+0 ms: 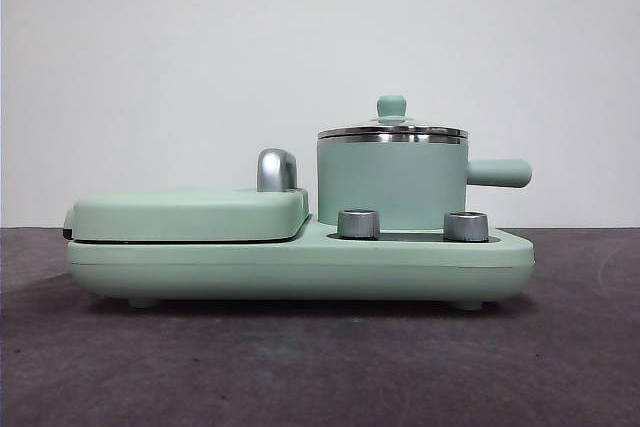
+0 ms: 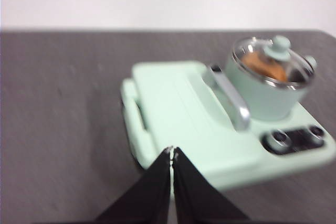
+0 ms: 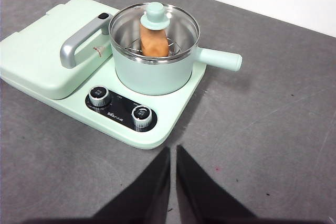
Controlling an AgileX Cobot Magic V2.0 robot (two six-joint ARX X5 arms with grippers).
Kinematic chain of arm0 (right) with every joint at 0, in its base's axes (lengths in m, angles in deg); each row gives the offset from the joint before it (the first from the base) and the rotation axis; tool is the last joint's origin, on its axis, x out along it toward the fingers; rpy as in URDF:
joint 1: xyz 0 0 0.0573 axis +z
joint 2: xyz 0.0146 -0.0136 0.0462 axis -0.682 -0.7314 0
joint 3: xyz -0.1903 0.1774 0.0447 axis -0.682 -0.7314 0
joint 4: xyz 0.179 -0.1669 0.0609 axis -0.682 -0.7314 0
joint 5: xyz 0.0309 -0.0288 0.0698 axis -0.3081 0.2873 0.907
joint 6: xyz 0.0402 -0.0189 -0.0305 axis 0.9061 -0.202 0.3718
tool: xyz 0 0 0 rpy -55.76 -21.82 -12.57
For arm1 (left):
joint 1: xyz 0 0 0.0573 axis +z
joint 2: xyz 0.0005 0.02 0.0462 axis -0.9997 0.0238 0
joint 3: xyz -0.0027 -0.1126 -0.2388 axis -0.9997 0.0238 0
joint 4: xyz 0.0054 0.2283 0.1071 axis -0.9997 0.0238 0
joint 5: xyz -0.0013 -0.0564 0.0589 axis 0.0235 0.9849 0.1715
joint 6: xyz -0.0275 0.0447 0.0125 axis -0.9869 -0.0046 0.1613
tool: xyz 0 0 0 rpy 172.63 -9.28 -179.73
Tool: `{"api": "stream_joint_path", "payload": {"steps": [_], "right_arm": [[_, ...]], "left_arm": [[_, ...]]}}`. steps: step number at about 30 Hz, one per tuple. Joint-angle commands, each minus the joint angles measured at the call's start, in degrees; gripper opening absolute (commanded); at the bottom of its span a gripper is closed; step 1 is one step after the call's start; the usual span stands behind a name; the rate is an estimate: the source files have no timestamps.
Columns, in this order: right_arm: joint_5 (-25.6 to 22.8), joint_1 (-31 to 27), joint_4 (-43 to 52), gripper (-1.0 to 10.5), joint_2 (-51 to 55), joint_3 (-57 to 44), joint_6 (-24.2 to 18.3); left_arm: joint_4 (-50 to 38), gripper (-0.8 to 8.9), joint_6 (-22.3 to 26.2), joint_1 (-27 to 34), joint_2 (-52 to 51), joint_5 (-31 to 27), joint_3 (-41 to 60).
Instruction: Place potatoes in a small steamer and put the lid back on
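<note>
Glass lid (image 3: 154, 22) sits on the small steamer (image 3: 152, 69), the potato (image 3: 154, 43) inside; the task looks finished, though seating is hard to confirm. Left hand (image 2: 171, 152) and right hand (image 3: 172, 150) hang closed and empty above the surface (image 3: 273, 119).

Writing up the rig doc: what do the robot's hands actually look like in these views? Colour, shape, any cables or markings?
Only the two jaws of each hand show. The left hand has two plain black jaws, flat-sided wedges tapering to narrow tips. The right hand looks the same: matte black, triangular, smooth. No cables, labels, markings or pads are visible on either. The front view shows neither arm, so the links and wrists cannot be described.
</note>
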Motion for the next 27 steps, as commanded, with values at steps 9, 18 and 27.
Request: {"api": "stream_joint_path", "payload": {"steps": [9,18,27], "right_arm": [[0.0,0.3,0.6,0.1,-0.1,0.4,0.1],[0.0,0.3,0.6,0.1,-0.1,0.4,0.2],[0.0,0.3,0.6,0.1,-0.1,0.4,0.1]], "left_arm": [[-24.0,0.06,2.3,13.0,-15.0,-0.4,31.9],[-29.4,0.06,2.3,13.8,-18.7,-0.3,40.1],[-29.7,0.06,2.3,13.8,-18.6,-0.3,40.1]]}}
